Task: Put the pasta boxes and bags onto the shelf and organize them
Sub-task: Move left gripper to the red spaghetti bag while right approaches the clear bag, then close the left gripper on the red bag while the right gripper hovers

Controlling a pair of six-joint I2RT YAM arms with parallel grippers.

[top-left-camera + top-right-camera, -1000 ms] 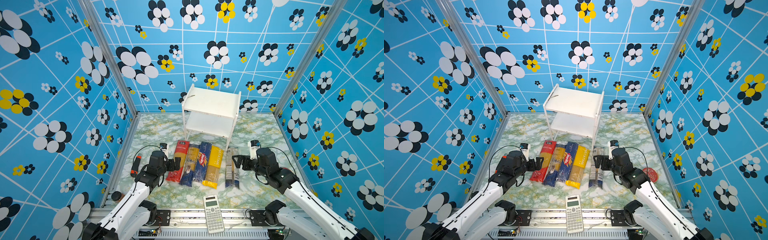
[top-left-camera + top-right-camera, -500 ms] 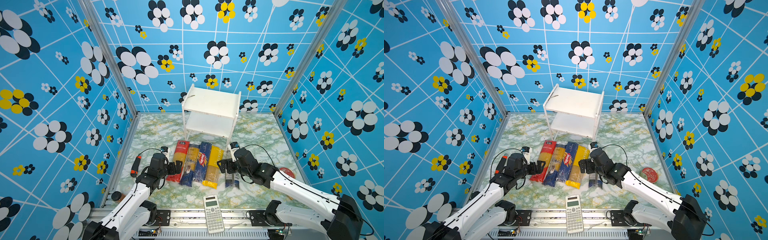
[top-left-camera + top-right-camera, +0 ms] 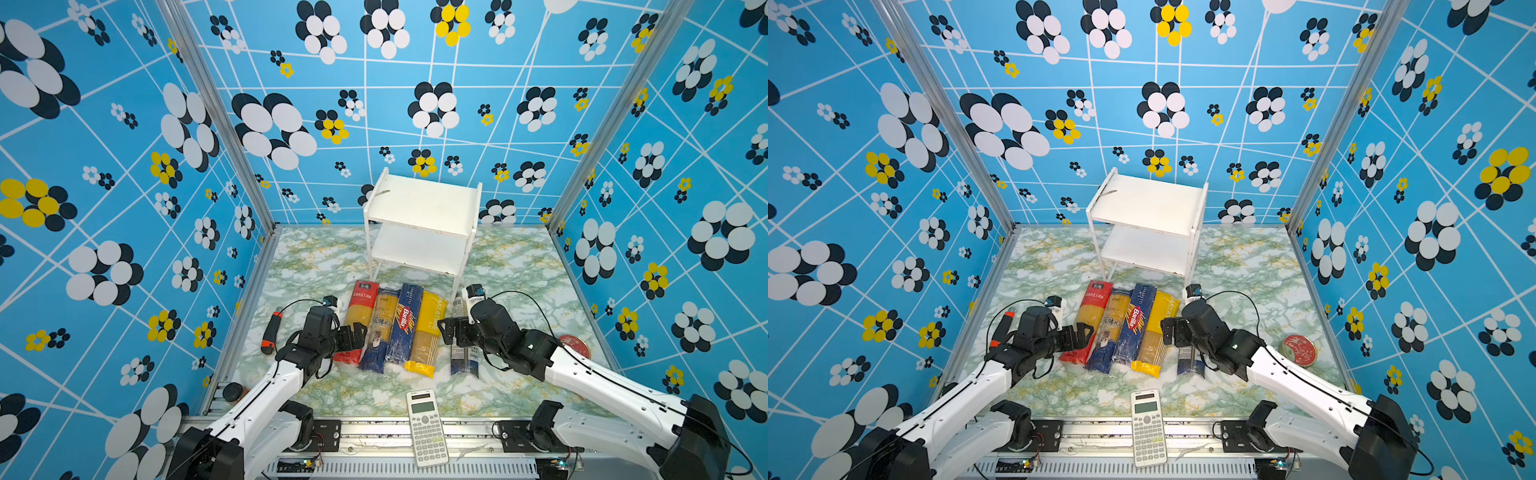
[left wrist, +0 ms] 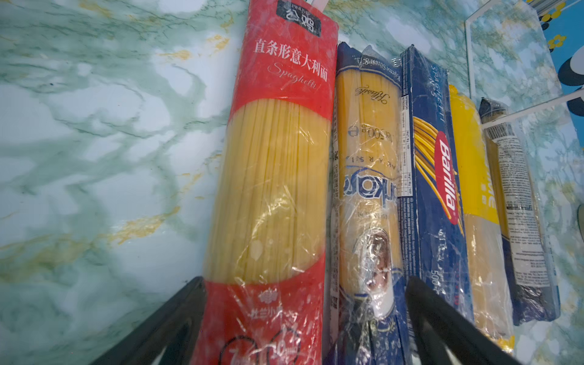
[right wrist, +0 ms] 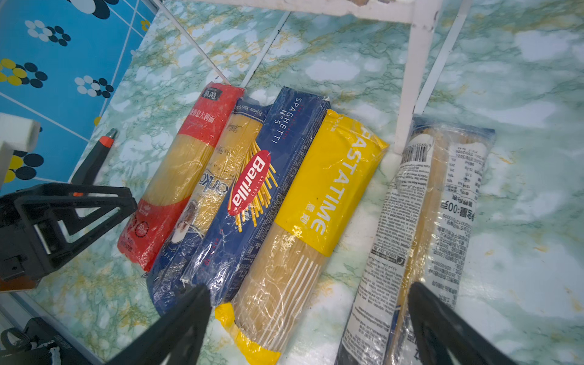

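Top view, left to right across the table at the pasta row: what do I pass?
Black-and-orange utility knife, red-ended clear spaghetti bag, navy-ended clear bag, dark blue Barilla box, yellow bag, white-labelled clear bag, round red tin.

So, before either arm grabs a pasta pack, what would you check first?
1. Shelf boards bare: ok.
2. Left gripper open: ok.
3. Right gripper open: ok.
4. Left gripper lined up on one pack: not ok; red-ended spaghetti bag and navy-ended spaghetti bag both show between its fingers.
5. Label-up spaghetti bag clear of shelf leg: cannot tell; it lies right beside it.
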